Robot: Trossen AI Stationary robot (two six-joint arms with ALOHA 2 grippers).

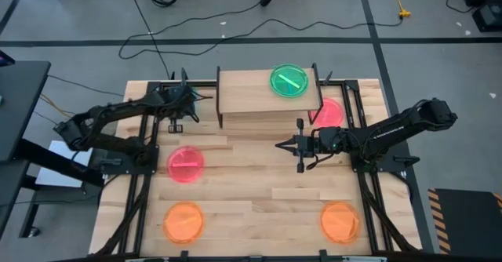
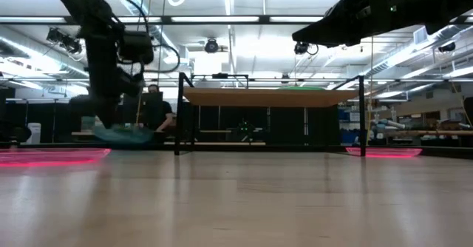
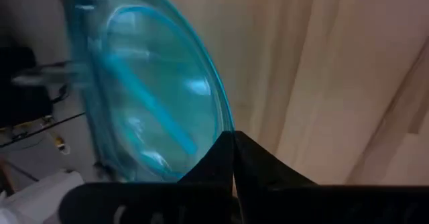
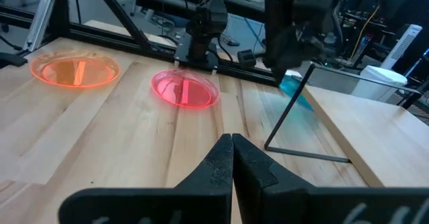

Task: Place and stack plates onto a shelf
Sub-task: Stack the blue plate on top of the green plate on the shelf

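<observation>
Plate handling: teal plate [image 3: 151,96] judged light, stiff, slick; rim the place to pinch.
Left hand [image 3: 232,158]: clenched on that rim, plate tilted, just beside the shelf [image 1: 243,89] end.
Right hand [image 1: 284,144]: clenched, empty, before the shelf.
Shelf: green plate [image 1: 289,81] occupied one half; other half bare.
Clearance: thin black legs near the plate's path; desk [image 1: 259,191] open in front.

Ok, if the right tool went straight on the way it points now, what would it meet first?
Probably the pink-red plate lying on the tabletop; the shut right tool aims across bare wood roughly toward it, though depth is unclear.
</observation>
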